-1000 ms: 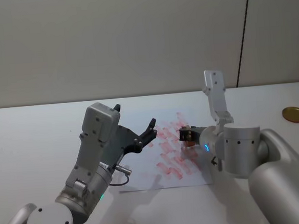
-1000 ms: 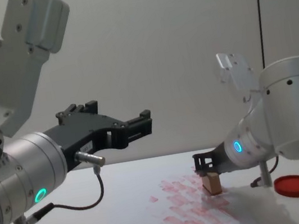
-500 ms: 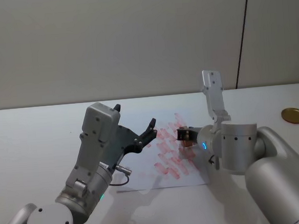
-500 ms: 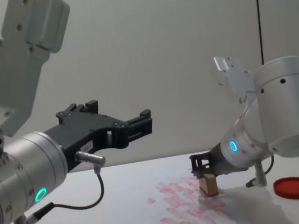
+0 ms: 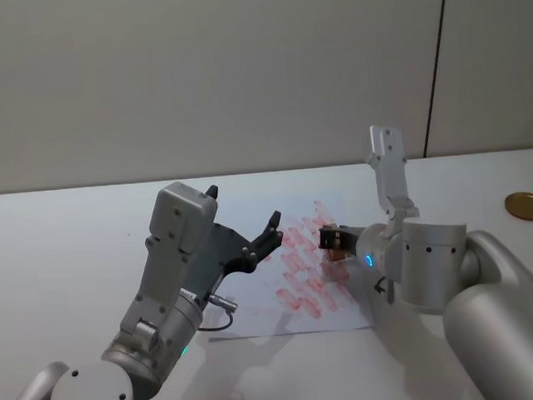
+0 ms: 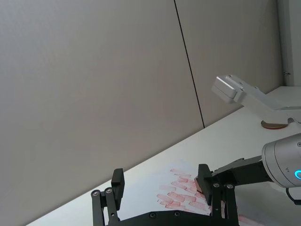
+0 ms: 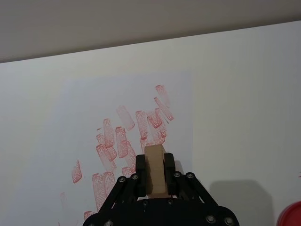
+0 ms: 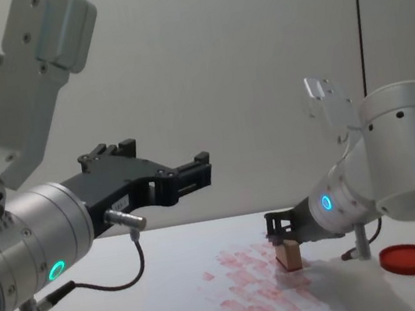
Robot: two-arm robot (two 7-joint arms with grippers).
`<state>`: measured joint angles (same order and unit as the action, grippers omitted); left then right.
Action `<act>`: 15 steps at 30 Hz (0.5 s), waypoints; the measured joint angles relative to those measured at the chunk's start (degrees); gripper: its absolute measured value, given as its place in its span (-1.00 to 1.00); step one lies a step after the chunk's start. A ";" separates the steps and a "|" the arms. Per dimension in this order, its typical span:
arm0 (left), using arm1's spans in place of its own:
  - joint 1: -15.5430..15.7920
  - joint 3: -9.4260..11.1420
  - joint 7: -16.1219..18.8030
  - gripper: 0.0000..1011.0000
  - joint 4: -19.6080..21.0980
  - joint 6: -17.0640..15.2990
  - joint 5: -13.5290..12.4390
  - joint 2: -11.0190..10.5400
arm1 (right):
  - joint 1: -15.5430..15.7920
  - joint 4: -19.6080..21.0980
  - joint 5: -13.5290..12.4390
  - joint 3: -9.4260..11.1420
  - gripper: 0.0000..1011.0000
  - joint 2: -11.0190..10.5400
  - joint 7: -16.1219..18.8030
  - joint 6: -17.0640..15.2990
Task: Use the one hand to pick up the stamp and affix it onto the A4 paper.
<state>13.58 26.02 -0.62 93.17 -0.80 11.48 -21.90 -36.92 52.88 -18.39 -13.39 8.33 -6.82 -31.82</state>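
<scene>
Right gripper (image 7: 154, 161) clamps the wooden stamp (image 7: 155, 178) face-down at the A4 paper (image 7: 84, 108), apparently to print; left gripper (image 6: 162, 181) parked raised, fingers spread.

The right gripper (image 7: 154, 164) is clamping the stamp (image 7: 154, 175) upright between its 2 black fingers (image 7: 140, 165). The A4 paper (image 7: 84, 108) is lying beyond, a red ink pad (image 7: 291, 215) showing at the corner.

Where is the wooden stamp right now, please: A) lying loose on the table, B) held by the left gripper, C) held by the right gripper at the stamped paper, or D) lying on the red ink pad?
C: the right gripper is shut on the wooden stamp over the red-marked A4 paper.
</scene>
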 joint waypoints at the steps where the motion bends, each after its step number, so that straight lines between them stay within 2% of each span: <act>1: 0.00 0.00 0.00 0.96 0.00 0.00 0.00 0.00 | 0.07 0.11 -0.08 0.05 -0.56 -0.03 0.10 0.08; 9: 0.00 0.00 0.00 0.96 0.00 0.00 0.00 0.00 | 0.65 1.15 -0.10 0.15 -0.56 -0.21 0.66 0.47; 15: 0.00 0.00 0.00 0.96 0.00 0.00 0.00 0.00 | 1.68 3.29 0.82 -0.09 -0.56 -0.42 1.14 0.95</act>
<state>13.59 26.02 -0.62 93.18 -0.80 11.48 -21.89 -35.24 56.17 -17.56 -13.48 7.91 -5.68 -30.87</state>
